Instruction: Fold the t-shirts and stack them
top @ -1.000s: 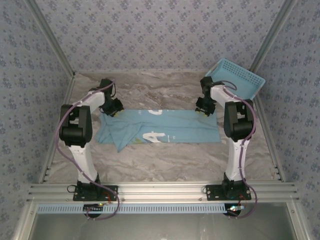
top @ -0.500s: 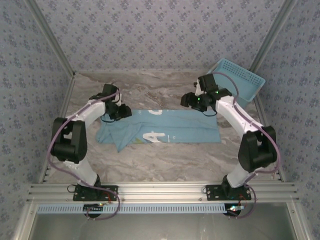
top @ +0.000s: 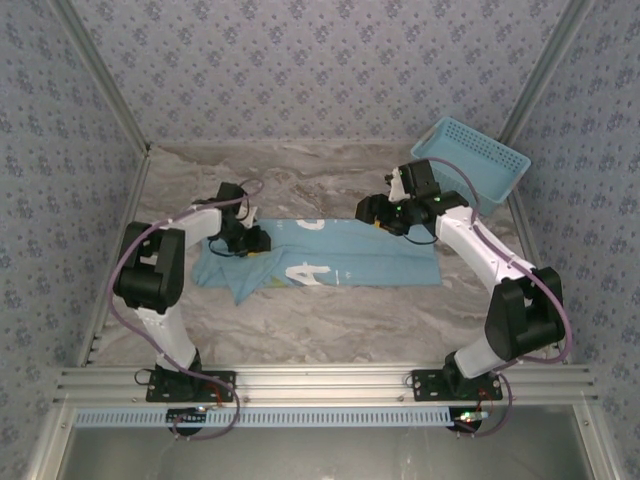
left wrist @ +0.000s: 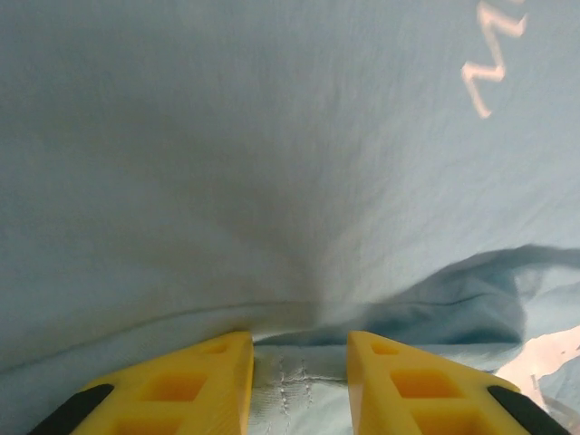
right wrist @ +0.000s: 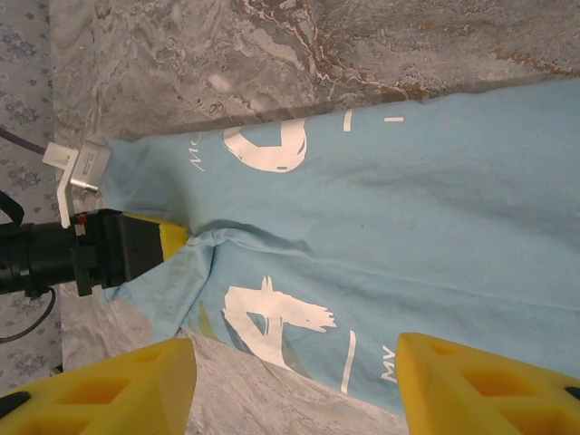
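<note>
Marble table [top: 320, 320] bears t-shirt [top: 350, 255], hem apparently lying between parted left fingers [left wrist: 181, 385].

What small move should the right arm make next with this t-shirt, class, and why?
Probably lower the right gripper onto the t-shirt near its far edge and close. Its jaws stand open above the cloth, holding nothing, while the left gripper is part open at the shirt's left end, so a grip seems needed before any fold.
</note>
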Available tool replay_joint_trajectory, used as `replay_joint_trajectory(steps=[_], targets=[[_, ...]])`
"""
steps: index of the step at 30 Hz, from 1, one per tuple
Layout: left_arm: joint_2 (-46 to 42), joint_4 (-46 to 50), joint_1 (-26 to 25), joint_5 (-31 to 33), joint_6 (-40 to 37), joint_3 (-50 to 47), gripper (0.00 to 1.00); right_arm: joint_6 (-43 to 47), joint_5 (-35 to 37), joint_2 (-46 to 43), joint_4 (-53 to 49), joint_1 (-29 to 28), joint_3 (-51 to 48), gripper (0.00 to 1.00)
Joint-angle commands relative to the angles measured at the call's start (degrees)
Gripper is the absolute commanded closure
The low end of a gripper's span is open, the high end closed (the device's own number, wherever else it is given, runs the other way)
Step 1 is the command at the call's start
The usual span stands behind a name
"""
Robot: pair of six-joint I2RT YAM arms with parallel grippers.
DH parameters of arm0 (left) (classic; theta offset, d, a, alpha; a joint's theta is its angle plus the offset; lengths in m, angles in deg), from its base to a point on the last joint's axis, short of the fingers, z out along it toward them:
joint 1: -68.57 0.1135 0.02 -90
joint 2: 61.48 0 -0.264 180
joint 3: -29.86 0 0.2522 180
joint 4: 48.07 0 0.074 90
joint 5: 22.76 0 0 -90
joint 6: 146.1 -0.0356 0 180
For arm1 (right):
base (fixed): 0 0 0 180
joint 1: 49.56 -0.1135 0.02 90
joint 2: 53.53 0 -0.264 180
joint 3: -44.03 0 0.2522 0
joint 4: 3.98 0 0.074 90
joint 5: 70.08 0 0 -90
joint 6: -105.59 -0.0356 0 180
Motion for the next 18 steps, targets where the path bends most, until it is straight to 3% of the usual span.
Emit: replay_joint_trajectory(steps=[1,8,14,18], targets=[[-2.78,0.06,-0.92,1.42,-1.13,-1.67,0.64,-0.87,-1.27,-0.28,0.81,-0.3,-0.09,0.38],[-4.24,-0.07,-2.39,3.57,-1.07,-2.5,0.64,-1.02,-1.25,0.27,1.0,-0.64,-0.01,0.38],[-6.08,0.25,-3.53,4.98,2.47,-3.52,0.98,-1.01,-1.26,-0.51,0.49,-0.61,-0.09,0.39],[-9.4,0.47,-4.44,4.93,5.6,-5.15,1.0,-1.17,-1.35,-0.73,0.56,-0.54,-2.54,0.39]])
